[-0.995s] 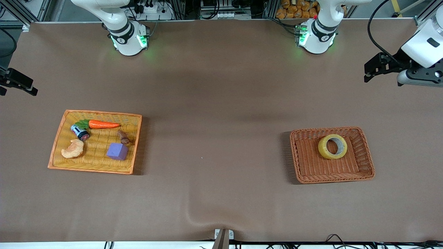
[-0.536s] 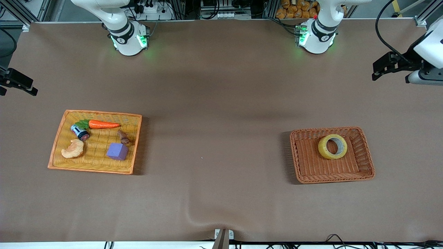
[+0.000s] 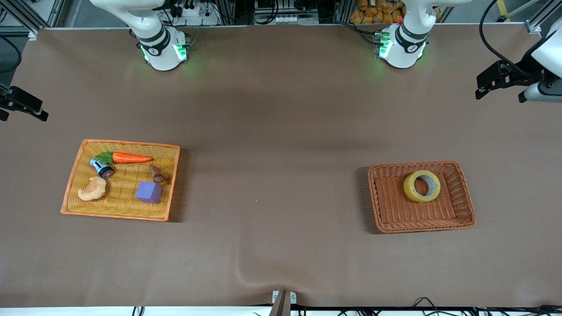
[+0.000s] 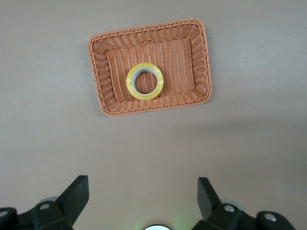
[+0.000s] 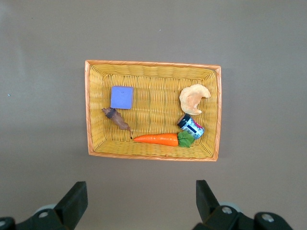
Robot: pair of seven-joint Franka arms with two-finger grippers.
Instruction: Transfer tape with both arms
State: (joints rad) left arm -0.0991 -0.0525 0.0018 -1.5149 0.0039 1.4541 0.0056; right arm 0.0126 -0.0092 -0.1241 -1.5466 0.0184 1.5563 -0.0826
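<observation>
The tape is a yellowish ring with a grey core. It lies flat in the brown wicker basket toward the left arm's end of the table, and it also shows in the left wrist view. My left gripper is open and empty, high over the bare table near that end's edge, well apart from the basket. Its open fingers show in the left wrist view. My right gripper is open and empty, high over the table edge at the right arm's end. It shows open in the right wrist view.
A yellow wicker tray toward the right arm's end holds a toy carrot, a purple cube, a pale croissant toy, a small can and a brown piece. The brown table cover has a wrinkle at its near edge.
My left gripper has drawn away toward the left arm's end of the table, most of it in the first half second. The right arm and the tape have not moved.
</observation>
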